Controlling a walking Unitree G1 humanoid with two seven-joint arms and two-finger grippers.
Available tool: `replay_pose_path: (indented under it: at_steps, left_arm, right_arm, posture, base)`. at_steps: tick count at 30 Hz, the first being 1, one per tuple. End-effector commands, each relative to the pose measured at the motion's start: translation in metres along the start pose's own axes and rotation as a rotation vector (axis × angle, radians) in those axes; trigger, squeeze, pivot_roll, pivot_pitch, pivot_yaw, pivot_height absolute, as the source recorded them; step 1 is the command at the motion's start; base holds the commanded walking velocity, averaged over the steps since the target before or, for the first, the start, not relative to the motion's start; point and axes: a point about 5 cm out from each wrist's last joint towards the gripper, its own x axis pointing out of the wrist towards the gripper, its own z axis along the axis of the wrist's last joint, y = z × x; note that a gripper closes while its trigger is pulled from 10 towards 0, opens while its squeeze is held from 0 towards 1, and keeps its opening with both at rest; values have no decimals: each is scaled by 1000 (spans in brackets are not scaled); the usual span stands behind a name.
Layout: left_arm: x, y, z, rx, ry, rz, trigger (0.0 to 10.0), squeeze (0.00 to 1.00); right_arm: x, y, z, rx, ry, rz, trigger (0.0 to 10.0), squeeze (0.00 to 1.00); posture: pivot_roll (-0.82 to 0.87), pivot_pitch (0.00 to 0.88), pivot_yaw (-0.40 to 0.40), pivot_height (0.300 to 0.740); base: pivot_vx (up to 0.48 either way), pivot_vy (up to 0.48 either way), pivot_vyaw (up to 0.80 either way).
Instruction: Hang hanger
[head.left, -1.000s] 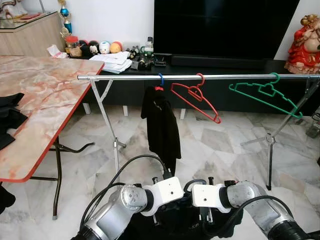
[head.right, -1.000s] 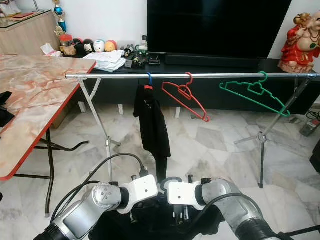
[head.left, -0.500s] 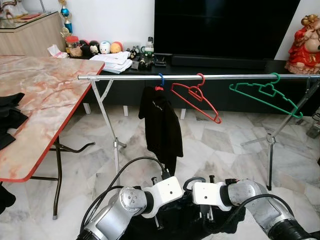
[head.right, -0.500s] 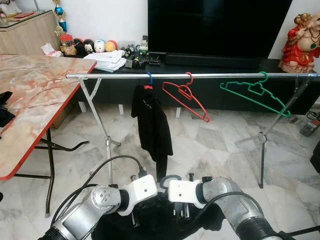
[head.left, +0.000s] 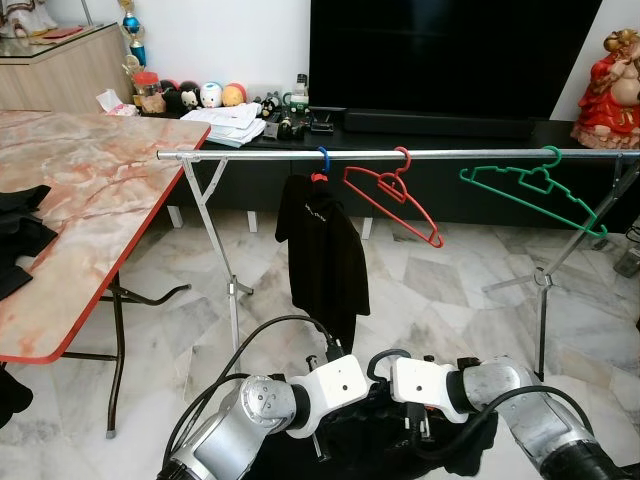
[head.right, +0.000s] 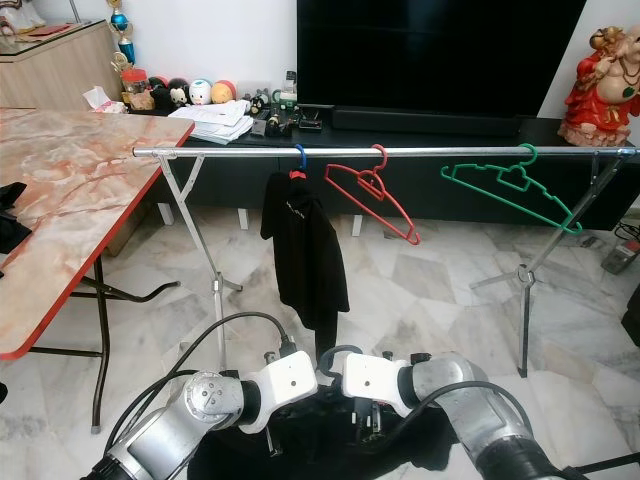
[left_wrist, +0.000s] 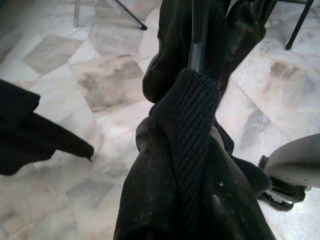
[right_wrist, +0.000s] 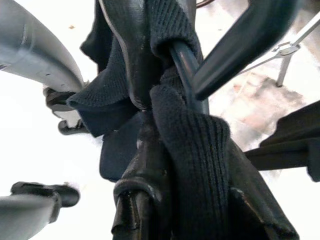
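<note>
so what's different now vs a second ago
Little. The black garment on the rail has swung a bit and hangs wider. Both tools, left tool and right tool, stay low and clamped on the dark garment with its hanger. Red hanger and green hanger are unmoved.

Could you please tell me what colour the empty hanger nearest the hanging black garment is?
The empty hanger is red, clearest in the left eye view.

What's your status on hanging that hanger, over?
Both grippers shut on dark garment and hanger, held low. Rail ahead, nothing in the way.
</note>
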Motion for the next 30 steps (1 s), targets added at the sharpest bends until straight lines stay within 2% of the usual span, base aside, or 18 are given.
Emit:
replay_pose_path:
  at_steps: [1, 6, 8, 11, 18, 20, 23, 27, 30]
  left_arm:
    - [-4, 11, -2, 10, 3, 72, 0, 0]
    - [-6, 10, -3, 12, -4, 59, 0, 0]
    - [-7, 9, -9, 32, 32, 38, 0, 0]
    - [-7, 11, -14, 42, 59, 50, 0, 0]
    - [-7, 8, -15, 59, 61, 16, 0, 0]
    - [-8, 6, -17, 63, 65, 5, 0, 0]
    - [-8, 5, -19, 68, 79, 0, 0, 0]
    - [-9, 7, -26, 63, 111, 18, 0, 0]
    - [-10, 9, -29, 55, 118, 44, 0, 0]
  right_arm:
    - [0, 8, 0, -15, -12, 73, 10000, 1000]
    - [-9, 7, -6, -8, 13, 83, 10000, 1000]
    - [-19, 9, -15, -2, 69, 123, 10000, 1000]
    - [-30, 12, -22, 30, 74, 157, 10000, 1000]
    - [-43, 8, -33, 51, 118, 122, 10000, 1000]
    - [-45, 3, -33, 66, 100, 71, 10000, 1000]
    - [-45, 2, -31, 78, 75, 56, 10000, 1000]
    - [-50, -1, -21, 94, -18, 24, 10000, 1000]
    - [-56, -5, -22, 93, -24, -38, 10000, 1000]
  posture:
    - [19, 0, -19, 740]
    - [17, 0, -18, 740]
    - [16, 0, -19, 740]
    - [18, 0, -18, 740]
    - [14, 0, -15, 740]
    - [14, 0, -13, 740]
    - [14, 0, -11, 740]
    - [14, 0, -6, 740]
    - [8, 0, 2, 740]
  base:
    - [0, 0, 0]
    - [0, 0, 0]
    - [0, 0, 0]
    - [0, 0, 0]
    - [0, 0, 0]
    - [0, 0, 0]
    - [0, 0, 0]
    - [0, 0, 0]
    - [0, 0, 0]
